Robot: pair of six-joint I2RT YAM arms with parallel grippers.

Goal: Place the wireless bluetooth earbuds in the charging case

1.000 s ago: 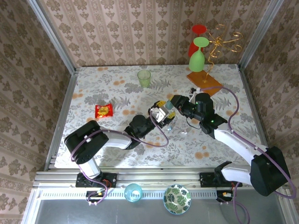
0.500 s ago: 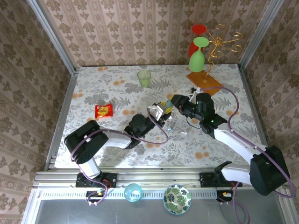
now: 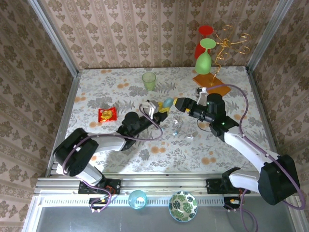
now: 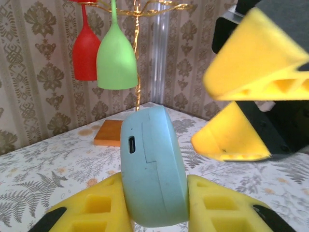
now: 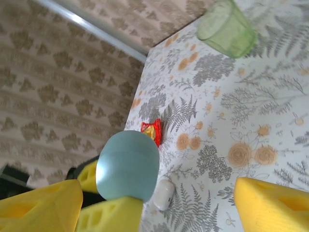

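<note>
Beige damask-wallpapered walls (image 3: 159,29) enclose a table covered in fern-and-flower printed cloth (image 3: 96,92); silver aluminium posts (image 3: 53,36) stand at its far corners.

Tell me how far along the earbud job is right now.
Early. Done: the charging case is off the table, clamped edge-up in the left gripper. In hand: the right gripper stands open just beside the case, holding nothing. Left: the case looks shut, and the earbuds lie on the table near the grippers, so none is in the case yet.
</note>
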